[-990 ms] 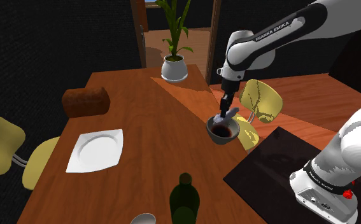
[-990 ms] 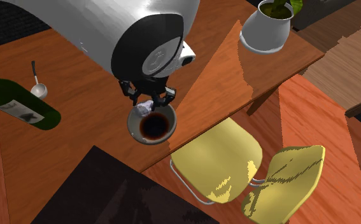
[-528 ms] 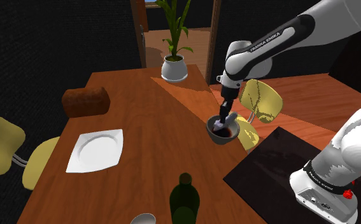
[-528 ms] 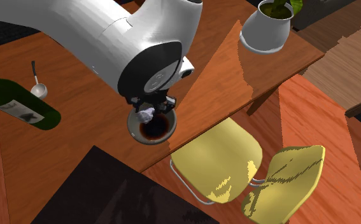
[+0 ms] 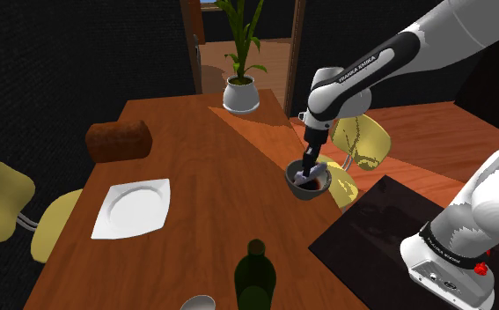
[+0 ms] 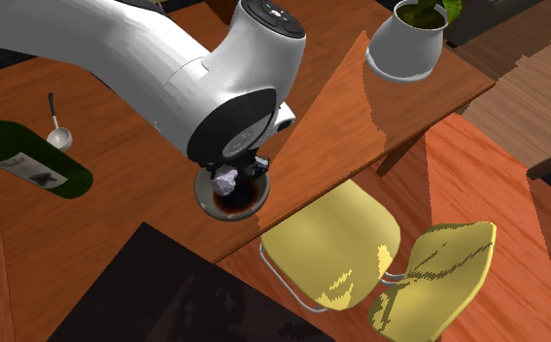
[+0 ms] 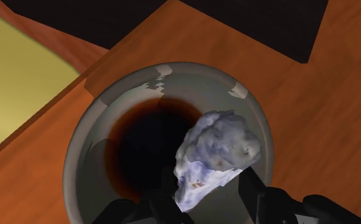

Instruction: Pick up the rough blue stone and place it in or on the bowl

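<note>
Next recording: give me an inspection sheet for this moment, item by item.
Surface: reddish-brown wooden table.
Job's things: pale bluish stone held over the dark hollow of the grey bowl, which stands near the table's edge; whether the stone touches the bowl cannot be told.
Clutter: white square plate, brown loaf, green bottle, spoon, potted plant.
Gripper: gripper shut on the stone, above the bowl.
Cables: nothing seen.
Surroundings: yellow chairs beside the table, dark floor mat, black area behind.
</note>
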